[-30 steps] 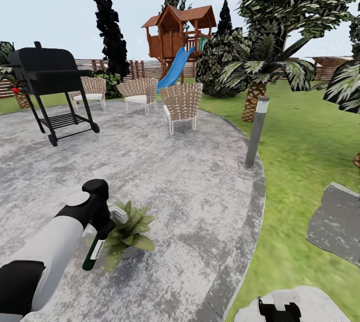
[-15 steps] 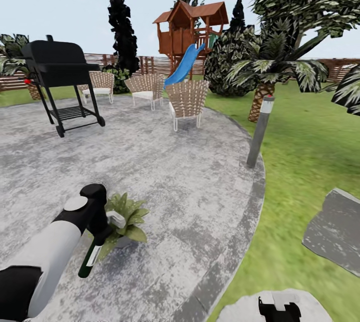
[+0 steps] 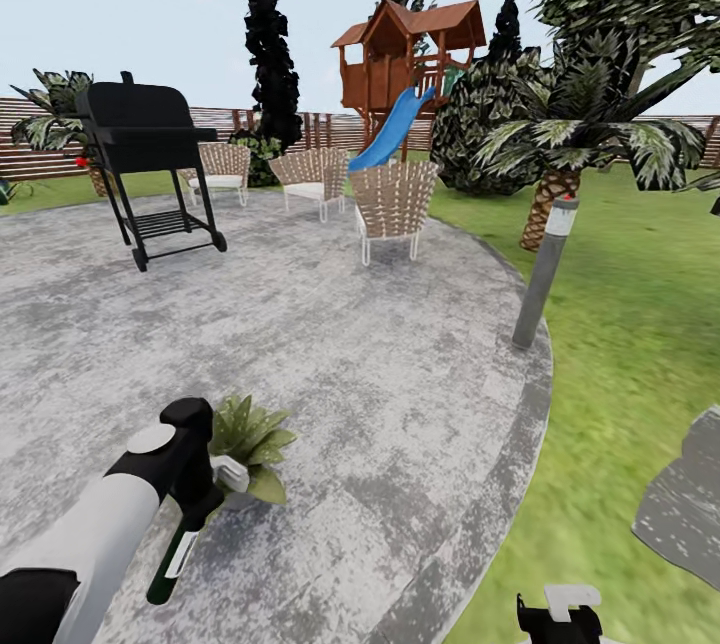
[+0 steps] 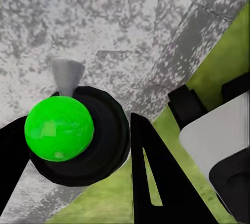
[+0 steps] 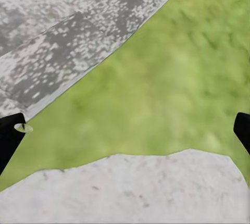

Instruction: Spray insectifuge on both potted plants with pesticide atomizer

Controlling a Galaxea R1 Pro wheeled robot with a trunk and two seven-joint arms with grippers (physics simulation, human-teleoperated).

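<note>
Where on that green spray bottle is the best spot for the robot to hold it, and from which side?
Probably around the narrow neck just under the trigger head, coming from the side opposite the nozzle. That is how the left gripper holds the spray bottle now: the green body hangs below it, and the pale trigger head points out toward the potted plant, so the nozzle is unblocked.

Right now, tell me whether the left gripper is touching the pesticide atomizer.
Touching: in the left wrist view the left gripper has its black fingers either side of the pesticide atomizer, clamping it.
</note>
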